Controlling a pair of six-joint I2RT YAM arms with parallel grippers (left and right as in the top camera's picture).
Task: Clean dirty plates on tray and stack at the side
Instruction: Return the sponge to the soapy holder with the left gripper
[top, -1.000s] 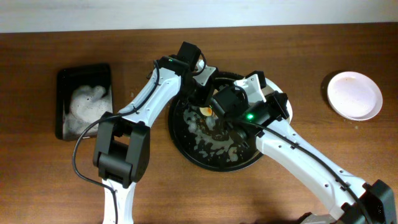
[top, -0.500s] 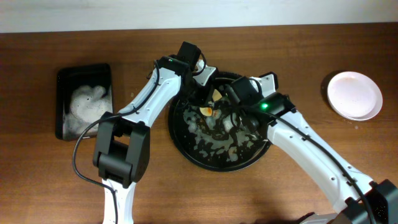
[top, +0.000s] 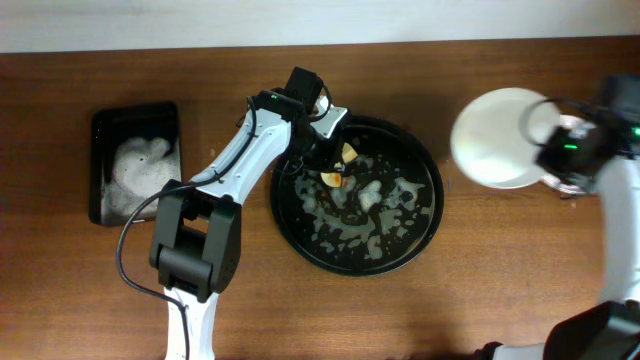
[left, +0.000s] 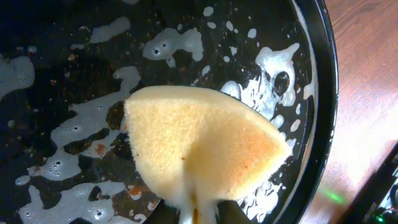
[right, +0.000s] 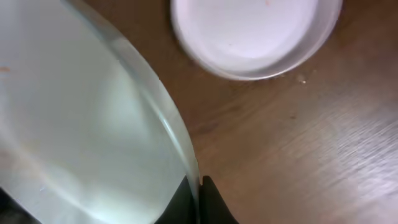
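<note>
My left gripper (top: 334, 166) pinches the yellow sponge (left: 199, 149) over the tray (top: 357, 268) near its far-left rim, foam (top: 385, 195) everywhere. My right gripper (right: 199, 200) is clamped on a white plate (top: 495, 138), near the worktop's right edge, by a second plate (right: 255, 31).

Wood-grain bench (top: 80, 290), low sheen; glossy black tray (top: 438, 200), wet and foam-flecked; rough, porous yellow sponge (left: 199, 149); smooth, glossy white plate (right: 74, 118).
</note>
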